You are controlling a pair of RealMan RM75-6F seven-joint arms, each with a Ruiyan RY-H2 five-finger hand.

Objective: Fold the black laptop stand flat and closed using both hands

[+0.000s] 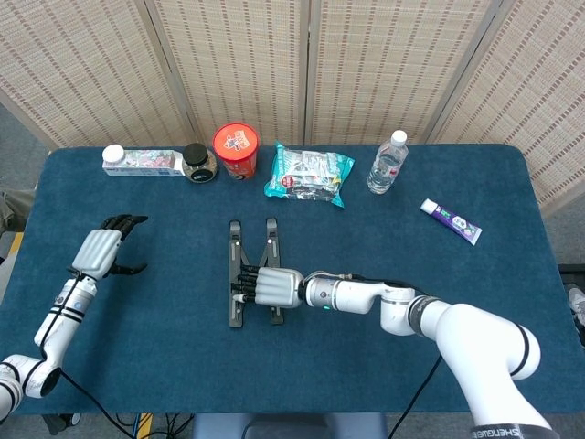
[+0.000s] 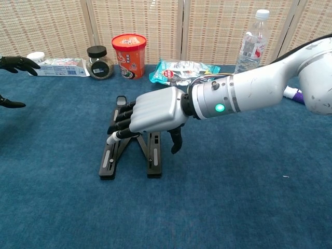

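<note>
Near the left edge of the blue desk [image 1: 512, 320] the left hand [image 1: 99, 251] hovers with its dark fingers spread and slightly curled, holding nothing and well apart from everything else; in the chest view only its fingertips [image 2: 21, 62] show at the left border. Along the far edge, from the left, lie a white carton [image 1: 139, 162] on its side, a small dark-lidded jar [image 1: 199, 164] just beside it, a red cup [image 1: 236, 150] standing upright, and a teal snack bag [image 1: 309, 173] lying flat. The black laptop stand [image 1: 235, 274] sits around the middle of the desk, a little left of centre, its two long rails running toward the far edge and joined by crossed struts, lying low on the cloth. The right hand [image 1: 271, 287] rests over the near half of the stand, palm down, its fingers [image 2: 120, 122] extended and a little apart over the left rail and the crossing struts, its thumb [image 2: 176, 141] hanging down beside the right rail; whether it actually presses or grips the stand I cannot tell. Further right, near the far edge, a clear water bottle [image 1: 388, 163] stands upright, and a purple-and-white tube [image 1: 452, 220] lies toward the right edge.
</note>
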